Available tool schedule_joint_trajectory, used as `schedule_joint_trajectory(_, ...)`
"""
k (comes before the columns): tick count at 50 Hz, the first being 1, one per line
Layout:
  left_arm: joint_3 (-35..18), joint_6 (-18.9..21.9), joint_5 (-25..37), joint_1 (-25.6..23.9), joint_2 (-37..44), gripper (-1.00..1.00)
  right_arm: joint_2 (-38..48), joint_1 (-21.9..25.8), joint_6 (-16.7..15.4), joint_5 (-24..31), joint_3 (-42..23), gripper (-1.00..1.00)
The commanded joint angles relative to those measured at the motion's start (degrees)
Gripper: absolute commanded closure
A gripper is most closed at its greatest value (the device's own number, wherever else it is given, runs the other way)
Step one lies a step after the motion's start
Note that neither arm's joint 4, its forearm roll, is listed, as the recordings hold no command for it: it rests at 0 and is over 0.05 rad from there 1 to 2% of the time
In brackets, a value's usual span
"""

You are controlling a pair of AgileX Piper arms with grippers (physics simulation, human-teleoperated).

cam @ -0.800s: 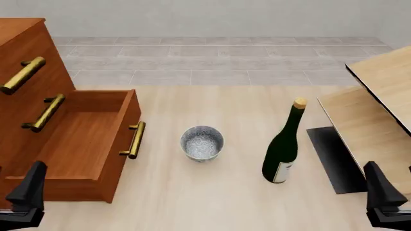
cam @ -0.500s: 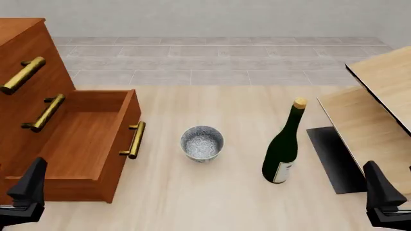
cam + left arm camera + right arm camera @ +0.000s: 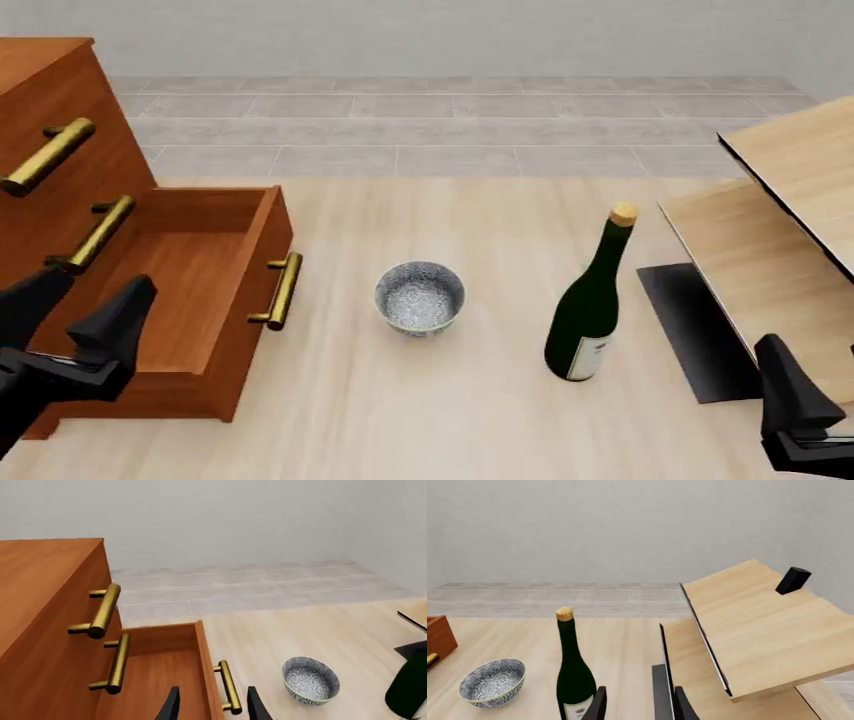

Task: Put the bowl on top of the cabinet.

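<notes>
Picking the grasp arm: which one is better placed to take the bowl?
Probably left. The left gripper hangs over the open drawer on the cabinet side, nothing between it and the bowl. The right gripper has the wine bottle in its path.

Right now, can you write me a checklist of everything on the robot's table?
Surface: pale wood table, tiled floor beyond.
Job's things: bowl upright on the table, untouched; cabinet at left, lower drawer pulled open.
Clutter: wine bottle standing right of the bowl; light-wood furniture at right.
Grippers: left gripper open over the drawer; right gripper open, empty.
Cables: nothing seen.
Surroundings: plain grey wall.
</notes>
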Motion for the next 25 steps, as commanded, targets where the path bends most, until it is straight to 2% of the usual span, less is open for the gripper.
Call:
schedule_joint_trajectory(1,-2.1,0.9,-4.9,-6.4,9.9,-1.0,0.0,0.0,0.0,0.0,0.0,-1.0)
schedule_joint_trajectory(2,-2.5,-0.3,-5.4,-6.2,11.9,-1.0,0.0,0.0,0.0,0.0,0.0,-1.0)
schedule_joint_trajectory(3,-2.5,1.2,-6.2,-7.1,11.9,-1.0,0.0,0.0,0.0,0.0,0.0,-1.0)
schedule_joint_trajectory(11,-5.6,1.1,-5.5,-9.5,15.8,-1.0,0.0,0.0,0.0,0.0,0.0,-1.0)
schedule_joint_trajectory(13,-5.9,3.1,-5.6,-11.3,15.4,-1.0,0.0,0.0,0.0,0.0,0.0,-1.0)
schedule_joint_trajectory(16,-7.5,2.4,-5.8,-10.9,18.9,-1.0,0.0,0.0,0.0,0.0,0.0,-1.0)
schedule_joint_trajectory(25,-10.9,3.3,-4.7,-13.3,22.5,-1.0,0.0,0.0,0.0,0.0,0.0,-1.0)
